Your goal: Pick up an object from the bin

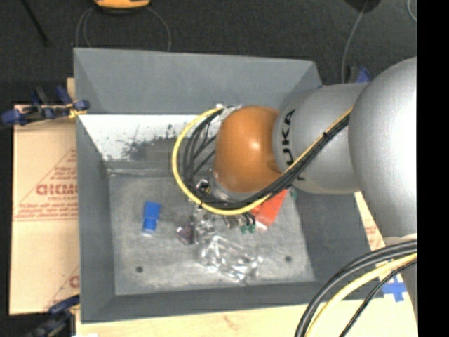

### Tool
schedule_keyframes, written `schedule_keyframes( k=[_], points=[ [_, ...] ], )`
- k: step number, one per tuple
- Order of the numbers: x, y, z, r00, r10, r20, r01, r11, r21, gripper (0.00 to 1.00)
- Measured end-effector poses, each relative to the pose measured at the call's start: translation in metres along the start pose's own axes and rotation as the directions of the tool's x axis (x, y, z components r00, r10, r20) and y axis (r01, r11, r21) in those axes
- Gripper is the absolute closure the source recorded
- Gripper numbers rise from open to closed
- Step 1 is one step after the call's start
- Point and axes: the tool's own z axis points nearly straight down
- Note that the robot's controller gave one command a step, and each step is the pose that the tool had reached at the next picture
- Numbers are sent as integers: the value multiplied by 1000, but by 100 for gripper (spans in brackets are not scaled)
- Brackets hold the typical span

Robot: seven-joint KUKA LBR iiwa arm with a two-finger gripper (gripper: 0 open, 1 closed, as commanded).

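Hanging low just right of the blue block (151, 217), near a crumpled clear wrapper (226, 256) farther right, the gripper (202, 222) has seemingly lifted nothing yet, and I cannot tell how its jaws stand.

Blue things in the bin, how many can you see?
1: a small blue block left on the bin floor, apart from the clear plastic piece. The arm covers the middle, so others may be hidden.

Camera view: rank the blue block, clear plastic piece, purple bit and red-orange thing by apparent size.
1. clear plastic piece
2. blue block
3. purple bit
Not ranked: red-orange thing, partly hidden under the arm, so its full size is unclear.
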Motion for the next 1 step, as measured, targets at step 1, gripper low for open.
schedule_keyframes(
  k=[1],
  points=[
    [0, 0, 0, 1000, 1, 1, -1, 1000, -1, 0]
  ],
)
